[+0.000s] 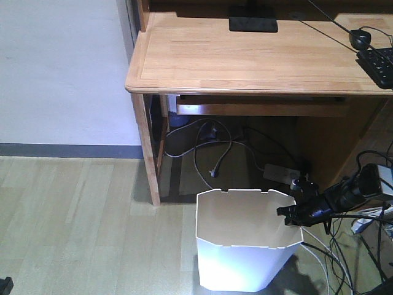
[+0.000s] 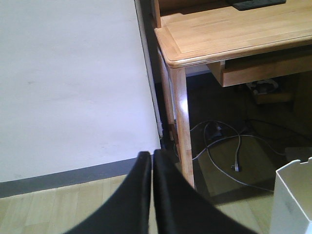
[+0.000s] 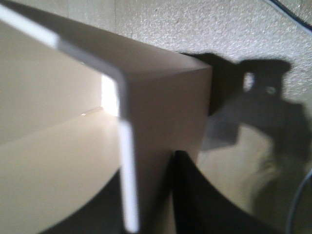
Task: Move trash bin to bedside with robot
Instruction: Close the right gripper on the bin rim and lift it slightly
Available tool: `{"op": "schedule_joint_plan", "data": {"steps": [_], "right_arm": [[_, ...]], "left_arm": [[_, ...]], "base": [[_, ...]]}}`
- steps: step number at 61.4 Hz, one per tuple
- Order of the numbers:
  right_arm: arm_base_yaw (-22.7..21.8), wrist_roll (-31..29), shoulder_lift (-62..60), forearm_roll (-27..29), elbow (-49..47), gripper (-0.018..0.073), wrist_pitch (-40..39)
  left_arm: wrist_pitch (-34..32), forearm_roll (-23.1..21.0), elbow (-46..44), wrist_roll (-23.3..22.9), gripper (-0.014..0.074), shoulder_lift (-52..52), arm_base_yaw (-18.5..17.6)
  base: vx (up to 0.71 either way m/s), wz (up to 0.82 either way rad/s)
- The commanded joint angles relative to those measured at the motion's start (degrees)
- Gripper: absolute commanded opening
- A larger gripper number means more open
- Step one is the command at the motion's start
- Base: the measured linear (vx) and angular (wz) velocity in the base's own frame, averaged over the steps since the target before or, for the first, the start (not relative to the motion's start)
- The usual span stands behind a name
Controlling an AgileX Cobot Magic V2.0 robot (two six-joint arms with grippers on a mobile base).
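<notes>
The white trash bin (image 1: pixel 245 252) stands on the wood floor in front of the desk, cream inside, with notches in its far rim. My right gripper (image 1: pixel 293 216) reaches in from the right and is shut on the bin's right rim. In the right wrist view the thin bin wall (image 3: pixel 161 112) runs between the jaws of that gripper (image 3: pixel 148 165), with one black finger (image 3: pixel 204 204) outside and the other inside. My left gripper (image 2: pixel 152 157) is shut on nothing, held above the floor left of the bin's corner (image 2: pixel 292 200). The bedside is out of view.
A wooden desk (image 1: pixel 245 61) stands behind the bin, its left leg (image 1: pixel 147 153) close to the bin's far left corner. Loose cords (image 1: pixel 215 153) and a power strip (image 1: pixel 279 172) lie under it. Black cables (image 1: pixel 344 258) trail at the right. A white wall (image 1: pixel 61 67) is at the left.
</notes>
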Motion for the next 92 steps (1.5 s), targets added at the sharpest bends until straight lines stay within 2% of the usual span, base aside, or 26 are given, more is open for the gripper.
{"op": "schedule_joint_plan", "data": {"steps": [1, 22, 27, 30, 34, 35, 37, 40, 47, 53, 67, 79, 85, 92], "right_arm": [[-0.1, 1.2, -4.1, 1.8, -0.7, -0.0012, 5.1], [-0.1, -0.5, -8.1, 5.1, 0.1, -0.0006, 12.7], [-0.1, -1.3, -10.0, 7.7, 3.8, -0.0004, 10.3], [-0.2, -3.7, -11.7, 11.2, 8.0, -0.0004, 6.7], [-0.2, -10.0, -14.1, 17.5, 13.2, -0.0004, 3.3], [-0.2, -14.4, -15.3, 20.2, 15.1, -0.0004, 2.4], [-0.2, -18.2, -16.2, 23.9, 17.3, -0.0004, 2.5], [-0.6, -27.7, -18.5, 29.8, 20.9, -0.0004, 4.1], [-2.2, -38.0, -23.1, 39.0, 28.8, -0.0004, 8.0], [-3.8, -42.2, -27.2, 43.2, 34.9, -0.0004, 8.1], [-7.5, -43.7, -36.9, 41.0, 44.6, -0.0003, 11.8], [-7.2, -44.7, -43.5, 36.4, 48.0, -0.0003, 13.0], [-7.2, -44.6, -45.0, 33.7, 48.2, -0.0003, 17.1], [-7.3, -44.6, -45.4, 33.9, 48.2, -0.0003, 24.3]], "left_arm": [[-4.0, 0.0, 1.0, -0.3, -0.0007, -0.7, 0.2], [-4.0, 0.0, 1.0, -0.3, -0.0007, -0.7, 0.2], [-4.0, 0.0, 1.0, -0.3, -0.0007, -0.7, 0.2], [-4.0, 0.0, 1.0, -0.3, -0.0007, -0.7, 0.2], [-4.0, 0.0, 1.0, -0.3, -0.0007, -0.7, 0.2], [-4.0, 0.0, 1.0, -0.3, -0.0007, -0.7, 0.2], [-4.0, 0.0, 1.0, -0.3, -0.0007, -0.7, 0.2], [-4.0, 0.0, 1.0, -0.3, -0.0007, -0.7, 0.2], [-4.0, 0.0, 1.0, -0.3, -0.0007, -0.7, 0.2], [-4.0, 0.0, 1.0, -0.3, -0.0007, -0.7, 0.2], [-4.0, 0.0, 1.0, -0.3, -0.0007, -0.7, 0.2], [-4.0, 0.0, 1.0, -0.3, -0.0007, -0.7, 0.2], [-4.0, 0.0, 1.0, -0.3, -0.0007, -0.7, 0.2], [-4.0, 0.0, 1.0, -0.3, -0.0007, -0.7, 0.2]], "base": [[0.0, 0.0], [0.0, 0.0], [0.0, 0.0], [0.0, -0.01], [0.0, -0.01], [0.0, 0.0], [0.0, 0.0], [0.0, 0.0], [0.0, 0.0], [0.0, 0.0], [0.0, 0.0], [0.0, 0.0], [0.0, 0.0], [0.0, 0.0]]}}
